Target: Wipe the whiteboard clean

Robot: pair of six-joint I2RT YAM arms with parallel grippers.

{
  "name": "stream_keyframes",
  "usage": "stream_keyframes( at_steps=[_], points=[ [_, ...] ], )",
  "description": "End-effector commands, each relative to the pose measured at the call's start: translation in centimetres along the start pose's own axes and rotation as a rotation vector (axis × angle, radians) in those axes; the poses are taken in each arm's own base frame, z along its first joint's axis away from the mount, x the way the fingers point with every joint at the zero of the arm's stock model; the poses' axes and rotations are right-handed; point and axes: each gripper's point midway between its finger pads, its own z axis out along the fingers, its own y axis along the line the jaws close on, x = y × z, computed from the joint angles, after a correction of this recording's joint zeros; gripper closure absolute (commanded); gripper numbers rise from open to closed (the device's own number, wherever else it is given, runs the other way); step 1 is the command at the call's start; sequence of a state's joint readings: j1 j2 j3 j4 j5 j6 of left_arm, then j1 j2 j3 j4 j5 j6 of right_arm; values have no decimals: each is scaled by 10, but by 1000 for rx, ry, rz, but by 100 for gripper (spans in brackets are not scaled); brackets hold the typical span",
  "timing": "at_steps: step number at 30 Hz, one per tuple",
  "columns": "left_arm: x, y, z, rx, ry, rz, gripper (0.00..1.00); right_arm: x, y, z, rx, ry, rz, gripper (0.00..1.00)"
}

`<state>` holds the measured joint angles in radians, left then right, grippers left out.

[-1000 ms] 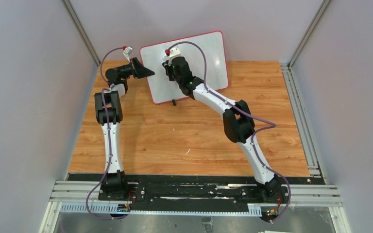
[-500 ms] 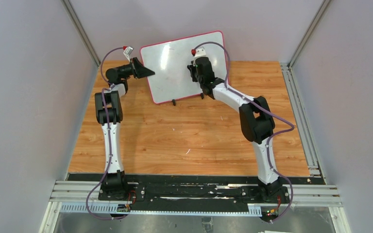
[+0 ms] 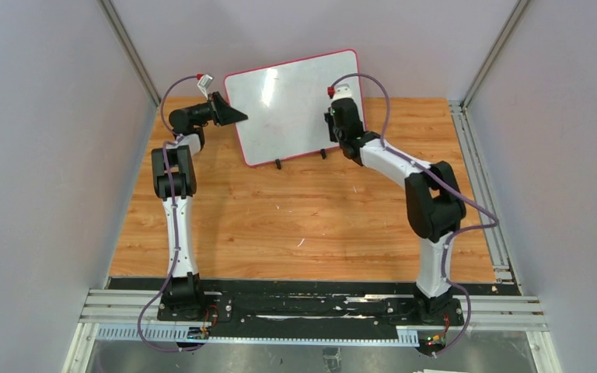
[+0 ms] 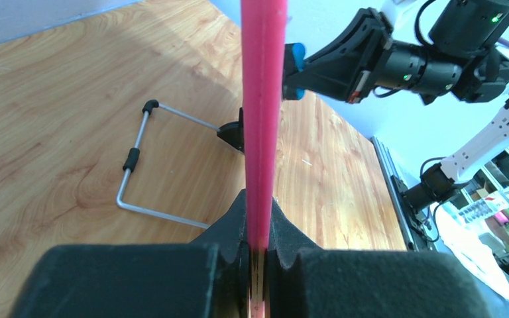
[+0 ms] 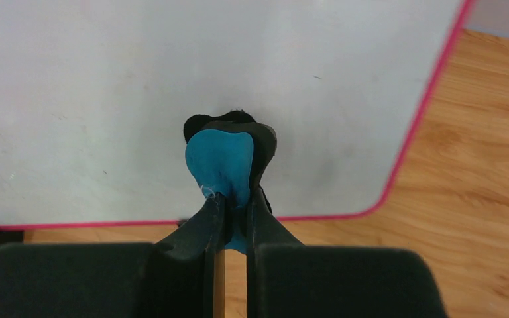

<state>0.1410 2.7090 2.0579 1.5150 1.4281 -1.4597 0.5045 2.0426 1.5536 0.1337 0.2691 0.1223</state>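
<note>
The whiteboard (image 3: 291,101) stands tilted at the back of the table on two small black feet; its white face looks nearly blank, with faint smudges. My left gripper (image 3: 237,115) is shut on its left edge; the left wrist view shows the pink frame (image 4: 263,99) clamped edge-on between the jaws. My right gripper (image 3: 334,124) is shut on the blue-and-black eraser (image 5: 224,162), which presses against the board's lower right part (image 5: 172,86). The eraser also shows in the left wrist view (image 4: 295,59).
A wire stand leg (image 4: 139,172) of the board rests on the wooden table (image 3: 303,225) behind it. Grey walls close in left, right and back. Metal rails (image 3: 482,186) run along the right edge.
My right gripper has swept the eraser rightward across the board, from its left-centre to near its right edge. The left gripper and the board have not moved.
</note>
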Motion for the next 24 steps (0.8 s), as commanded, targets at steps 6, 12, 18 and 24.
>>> stream_keyframes(
  at_steps=[6, 12, 18, 24],
  points=[
    [23, 6, -2, 17, 81, 68, 100, -28, -86, -104, 111, 20, 18, 99],
    [23, 5, -2, 17, 82, 71, 100, 9, -113, -155, 141, 164, 4, 99],
    [23, 5, -2, 17, 82, 71, 100, 66, -127, -208, 150, 360, 20, 100],
    [23, 5, -2, 17, 82, 72, 100, 116, -122, -242, 116, 489, 93, 99]
  ],
)
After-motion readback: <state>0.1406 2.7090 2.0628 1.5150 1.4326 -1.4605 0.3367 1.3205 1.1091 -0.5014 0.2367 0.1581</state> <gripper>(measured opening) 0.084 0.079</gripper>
